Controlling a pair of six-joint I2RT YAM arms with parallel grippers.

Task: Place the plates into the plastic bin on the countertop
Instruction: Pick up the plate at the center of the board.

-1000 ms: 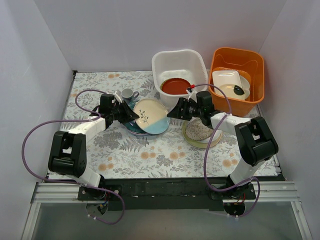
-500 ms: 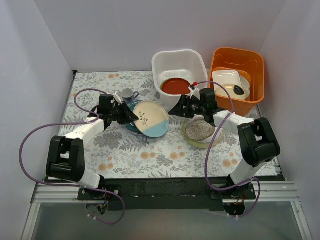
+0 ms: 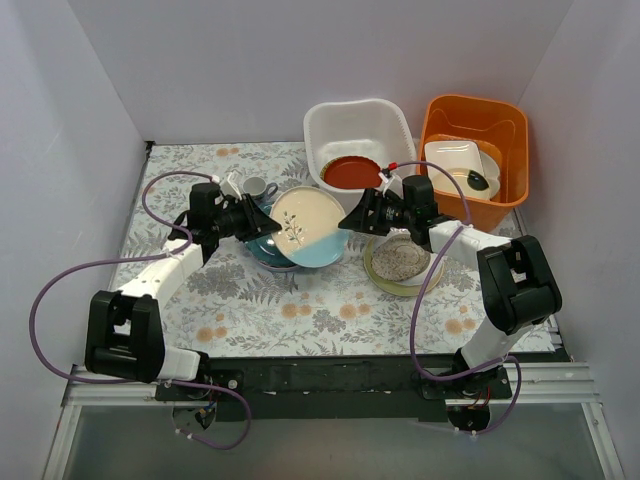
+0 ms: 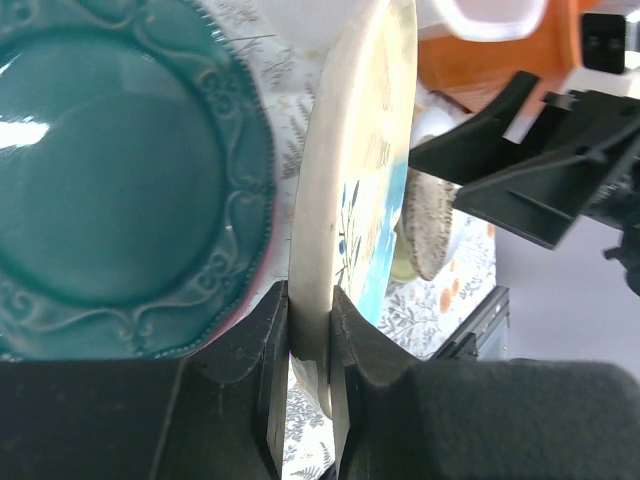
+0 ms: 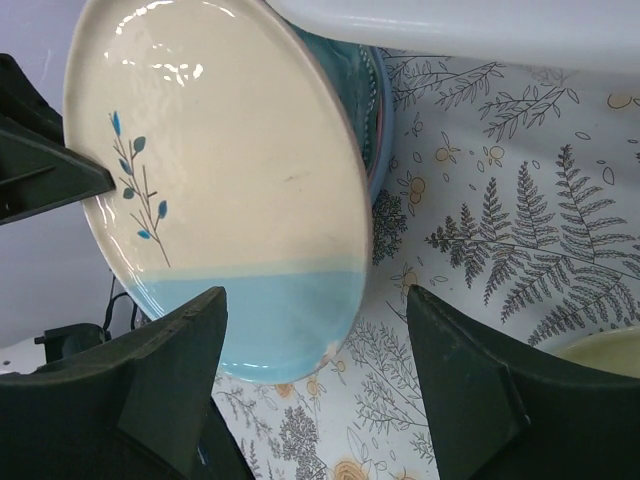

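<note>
My left gripper (image 3: 262, 222) is shut on the rim of a cream-and-blue plate (image 3: 305, 228) with a leaf sprig and holds it tilted on edge, lifted off a stack topped by the scalloped teal plate (image 3: 262, 250). In the left wrist view the plate's edge (image 4: 345, 200) sits between the fingers (image 4: 262, 350), with the teal plate (image 4: 110, 190) to the left. My right gripper (image 3: 352, 220) is open and empty beside the plate's right edge; in its own view the plate (image 5: 220, 180) is just ahead of it. The white plastic bin (image 3: 315, 130) holds a red plate (image 3: 352, 172).
A speckled beige plate (image 3: 398, 260) lies on a yellow-green plate under my right arm. An orange tub (image 3: 440, 110) with a squarish white dish stands right of the bin. A small grey cup (image 3: 255, 187) stands behind the stack. White walls enclose the countertop (image 3: 300, 310).
My left gripper has raised the cream-and-blue plate off the stack and tipped it more upright, keeping it over the stack. My right gripper has moved slightly back toward the plate.
</note>
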